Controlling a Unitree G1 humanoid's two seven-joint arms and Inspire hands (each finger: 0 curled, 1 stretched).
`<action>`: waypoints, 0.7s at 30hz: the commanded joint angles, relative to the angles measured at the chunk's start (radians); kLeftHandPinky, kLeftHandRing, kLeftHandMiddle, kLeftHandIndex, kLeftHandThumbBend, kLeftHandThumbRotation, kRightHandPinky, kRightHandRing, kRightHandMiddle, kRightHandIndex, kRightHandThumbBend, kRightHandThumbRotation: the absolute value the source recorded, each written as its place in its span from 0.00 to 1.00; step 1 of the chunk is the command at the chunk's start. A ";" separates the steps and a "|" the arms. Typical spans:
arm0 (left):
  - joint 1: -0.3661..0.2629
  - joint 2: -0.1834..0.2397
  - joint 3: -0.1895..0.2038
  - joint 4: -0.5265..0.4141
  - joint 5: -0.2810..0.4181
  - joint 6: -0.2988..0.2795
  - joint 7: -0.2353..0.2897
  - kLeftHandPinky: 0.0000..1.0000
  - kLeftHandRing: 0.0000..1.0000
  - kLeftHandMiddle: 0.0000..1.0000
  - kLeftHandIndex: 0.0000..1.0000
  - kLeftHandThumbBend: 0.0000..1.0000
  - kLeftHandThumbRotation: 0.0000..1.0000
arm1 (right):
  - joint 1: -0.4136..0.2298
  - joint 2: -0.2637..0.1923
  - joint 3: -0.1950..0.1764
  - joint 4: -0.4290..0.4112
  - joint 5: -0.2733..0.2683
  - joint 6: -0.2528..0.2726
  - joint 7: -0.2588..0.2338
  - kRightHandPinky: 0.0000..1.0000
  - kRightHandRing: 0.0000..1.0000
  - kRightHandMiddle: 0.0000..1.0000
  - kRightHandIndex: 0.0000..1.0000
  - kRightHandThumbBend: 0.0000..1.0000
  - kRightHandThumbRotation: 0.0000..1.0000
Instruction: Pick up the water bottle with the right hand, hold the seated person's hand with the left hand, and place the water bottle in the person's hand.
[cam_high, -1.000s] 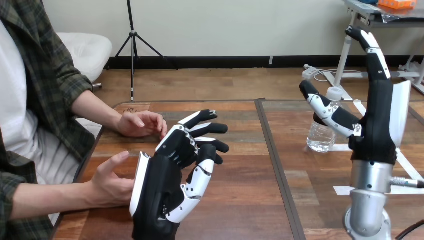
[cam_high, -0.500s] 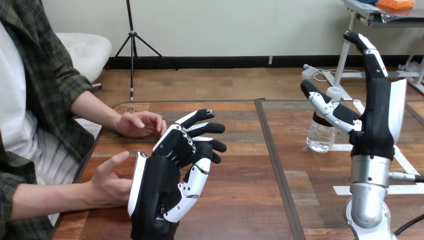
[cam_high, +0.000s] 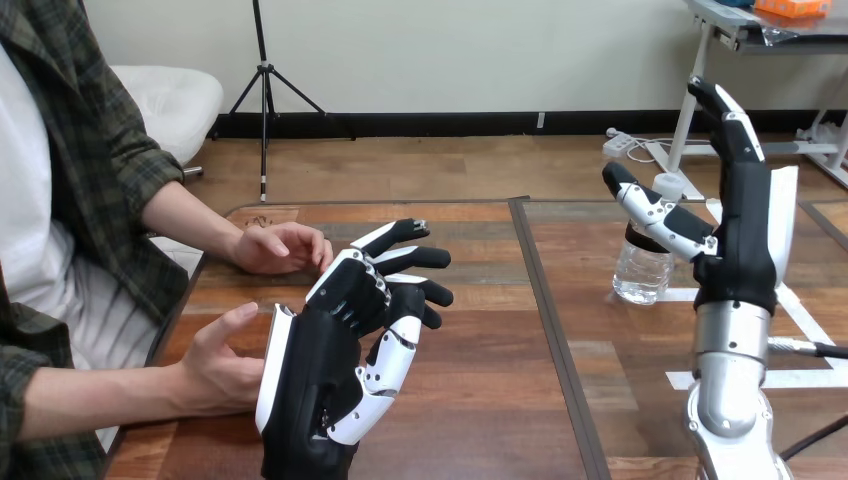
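Test lab: tape-marked wooden table (cam_high: 480, 400)

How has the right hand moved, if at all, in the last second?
Yes. The right hand has drifted slightly left, toward the water bottle, which stands where it stood. The hand is open, not gripping.

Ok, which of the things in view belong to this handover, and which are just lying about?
In the job:
water bottle, standing just beyond the open right robot hand
left robot hand, open
the person's lower hand, beside the left robot hand

Just there:
the person's upper hand, resting on the table
white tape marks
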 joint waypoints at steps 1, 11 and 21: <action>-0.036 -0.027 -0.001 -0.026 0.009 -0.027 -0.001 0.45 0.56 0.67 0.74 0.23 0.41 | -0.120 -0.028 -0.003 0.052 0.022 -0.004 0.012 0.95 0.93 0.90 0.86 0.70 0.00; -0.036 -0.027 -0.001 -0.023 0.003 -0.030 -0.003 0.45 0.56 0.67 0.74 0.23 0.41 | -0.178 -0.042 0.000 0.154 0.032 0.006 0.006 0.96 0.94 0.91 0.88 0.70 0.04; -0.030 -0.024 -0.003 -0.027 0.000 -0.030 -0.006 0.45 0.57 0.67 0.74 0.23 0.41 | -0.217 -0.064 0.008 0.217 0.026 0.017 0.002 0.96 0.94 0.91 0.88 0.70 0.06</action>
